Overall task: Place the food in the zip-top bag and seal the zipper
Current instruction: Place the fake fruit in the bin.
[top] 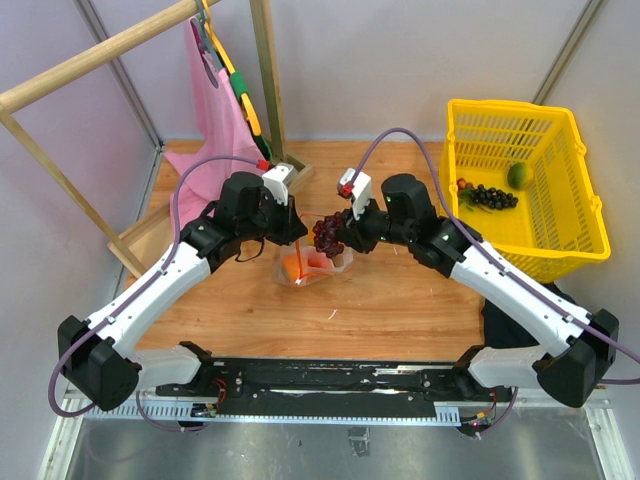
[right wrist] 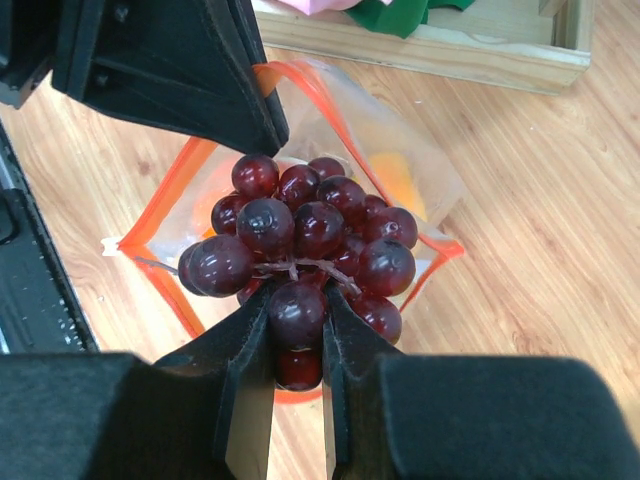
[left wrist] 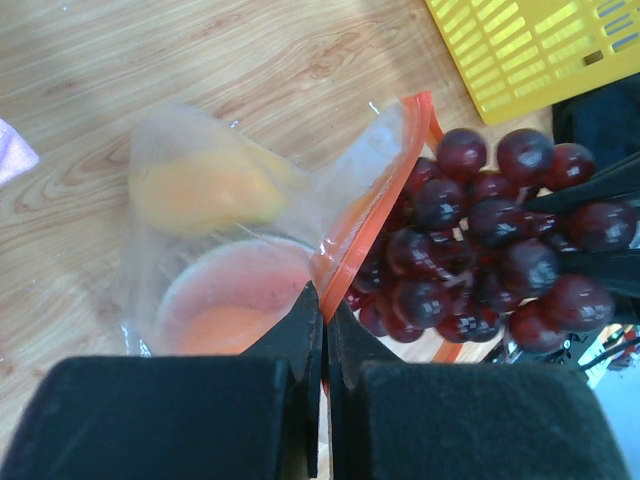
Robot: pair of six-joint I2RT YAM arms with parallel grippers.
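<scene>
Right wrist view: right end effector is clamping the grape bunch over the zip-top bag mouth. Left end effector, closed, is pinching the zipper rim at 11 o'clock. Lowering centrally before releasing is advisable, as clearance is seemingly tight.

Bright, even light is flooding the wooden table from above.
Shadows are falling soft; highlights are glinting on the grape bunch, while the clear bag and left gripper are blurring near the lens.
</scene>
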